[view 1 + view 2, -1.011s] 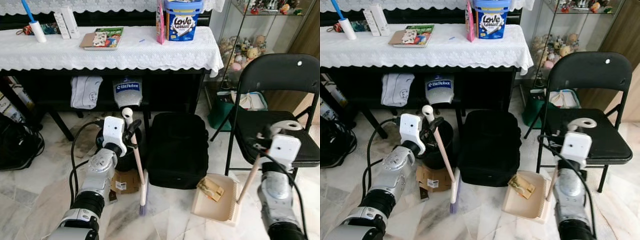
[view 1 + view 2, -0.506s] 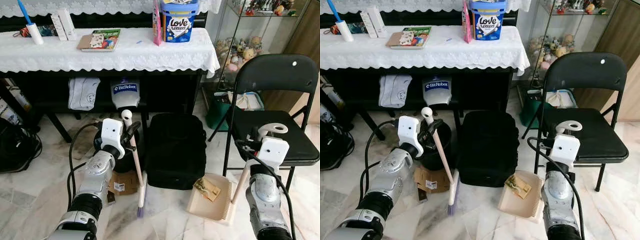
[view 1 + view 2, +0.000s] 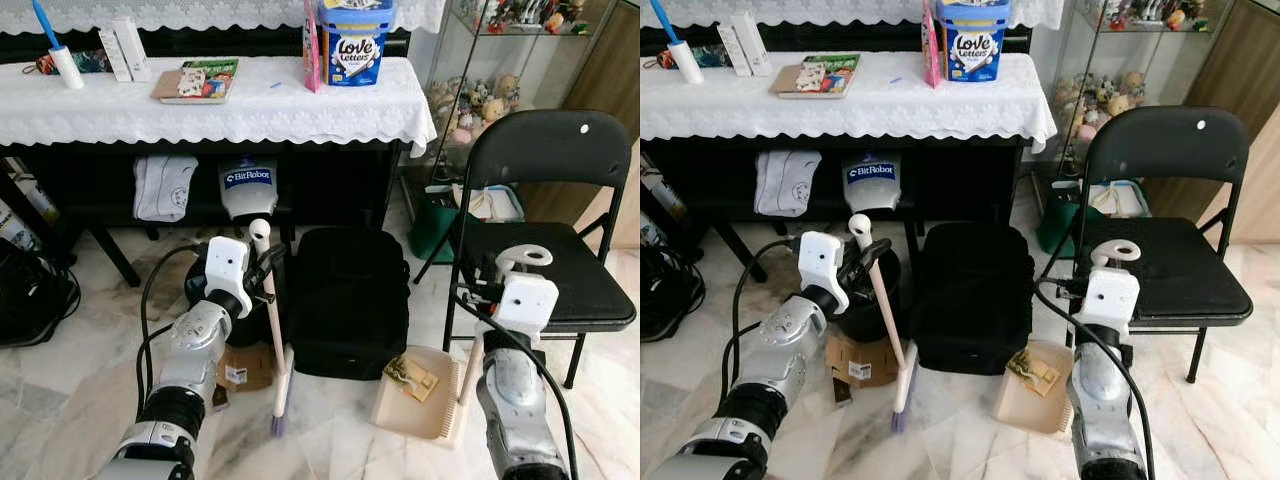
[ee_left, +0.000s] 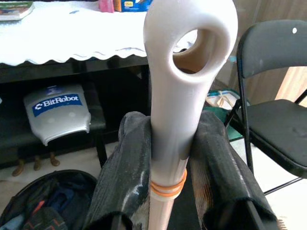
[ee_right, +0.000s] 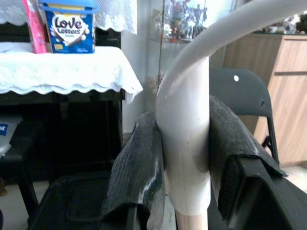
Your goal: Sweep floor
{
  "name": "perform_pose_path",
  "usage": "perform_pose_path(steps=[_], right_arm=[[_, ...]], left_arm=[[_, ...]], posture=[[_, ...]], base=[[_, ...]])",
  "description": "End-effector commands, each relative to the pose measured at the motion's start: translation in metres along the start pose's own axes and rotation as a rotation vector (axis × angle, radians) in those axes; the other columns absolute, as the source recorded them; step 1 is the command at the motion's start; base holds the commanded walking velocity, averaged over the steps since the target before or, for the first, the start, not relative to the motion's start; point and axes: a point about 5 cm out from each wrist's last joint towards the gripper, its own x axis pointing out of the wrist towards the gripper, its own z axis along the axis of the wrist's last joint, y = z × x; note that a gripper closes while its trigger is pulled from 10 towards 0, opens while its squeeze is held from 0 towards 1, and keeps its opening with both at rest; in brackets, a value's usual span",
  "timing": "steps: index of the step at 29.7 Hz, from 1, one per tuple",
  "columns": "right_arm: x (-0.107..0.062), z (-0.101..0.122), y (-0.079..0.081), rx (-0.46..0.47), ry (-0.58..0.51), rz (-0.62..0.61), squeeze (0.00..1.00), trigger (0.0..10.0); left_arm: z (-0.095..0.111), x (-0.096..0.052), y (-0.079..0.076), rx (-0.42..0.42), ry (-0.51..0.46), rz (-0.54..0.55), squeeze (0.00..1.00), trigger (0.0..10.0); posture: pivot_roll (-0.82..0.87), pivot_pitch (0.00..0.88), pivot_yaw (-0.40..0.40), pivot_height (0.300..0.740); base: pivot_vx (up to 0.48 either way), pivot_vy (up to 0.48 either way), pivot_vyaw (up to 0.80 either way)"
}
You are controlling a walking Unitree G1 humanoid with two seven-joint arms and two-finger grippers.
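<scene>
A broom with a pale shaft (image 3: pixel 272 330) and a white looped top stands nearly upright, its brush head (image 3: pixel 278 412) touching the marble floor. My left gripper (image 3: pixel 263 270) is shut on the shaft just below the loop, its fingers (image 4: pixel 124 167) pressing both sides. A beige dustpan (image 3: pixel 398 412) rests on the floor at the right with a crumpled wrapper (image 3: pixel 411 377) in it. My right gripper (image 5: pixel 184 158) is shut on the dustpan's long handle (image 3: pixel 470 365), under its ring-shaped top.
A black bag (image 3: pixel 348 300) lies on the floor between broom and dustpan. A black folding chair (image 3: pixel 550 250) stands to the right. Behind is a table under a white cloth (image 3: pixel 220 105); a black bin (image 3: pixel 200 290) and a cardboard box (image 3: pixel 245 365) sit beside the broom.
The camera has shifted slightly. My right gripper has moved left, standing the dustpan handle more upright. The broom and left gripper hold about the same pose.
</scene>
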Motion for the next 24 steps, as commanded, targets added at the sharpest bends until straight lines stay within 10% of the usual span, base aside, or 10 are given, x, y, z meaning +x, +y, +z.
perform_pose_path(steps=[1,24], right_arm=[[0.0044,0.0197,0.0146,0.079,-0.081,0.030,0.00,10.0],[0.0029,0.0224,0.0121,0.086,-0.059,0.002,0.00,10.0]], left_arm=[[0.0117,0.0032,-0.0075,-0.023,-0.081,-0.034,0.00,10.0],[0.0117,0.0026,-0.0140,-0.023,-0.080,-0.081,0.00,10.0]], posture=[[-0.10,0.000,0.020,0.740],[-0.09,0.000,0.031,0.740]], base=[[0.000,0.000,0.00],[0.000,0.000,0.00]])
